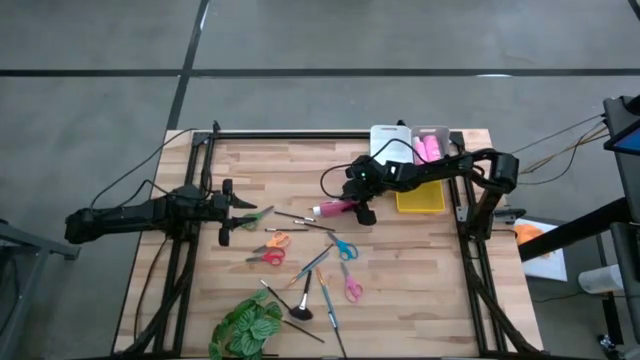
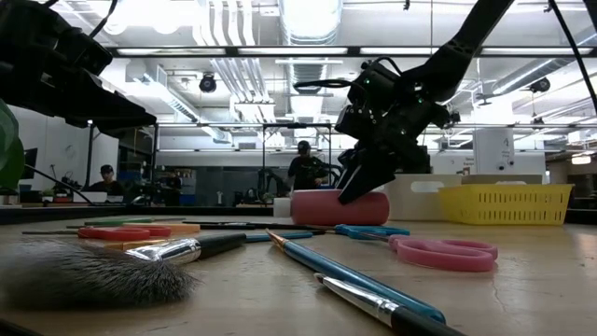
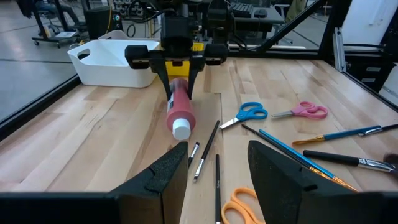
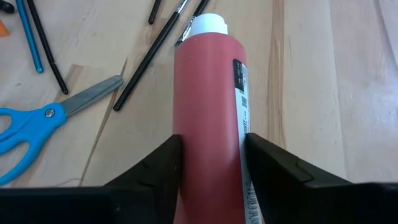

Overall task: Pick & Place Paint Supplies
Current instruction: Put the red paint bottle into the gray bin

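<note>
The right tool (image 1: 358,207) is down on the wooden surface (image 1: 420,280), with its two dark fingers (image 4: 155,171) on either side of a pink tube (image 4: 208,106) that lies flat on the wood. The fingers look like they touch the tube's sides, but I cannot tell if they are squeezing it tight yet. The tube is round, smooth and a bit shiny, with a white cap (image 4: 208,25) on the far end, so I think it could roll or slip out if the squeeze is weak. It looks soft too, so a hard squeeze might dent it. Thin dark brushes (image 3: 208,146) lie just beside the cap, and blue scissors (image 3: 249,113) are near, so a bump could push them around. A yellow basket (image 1: 420,197) and a white bin (image 1: 392,143) sit behind the tube. The left tool (image 1: 228,208) waits with its fingers spread apart and nothing in them, near the green scissors (image 1: 255,215). A leafy plant (image 1: 247,328) sits at the front.
</note>
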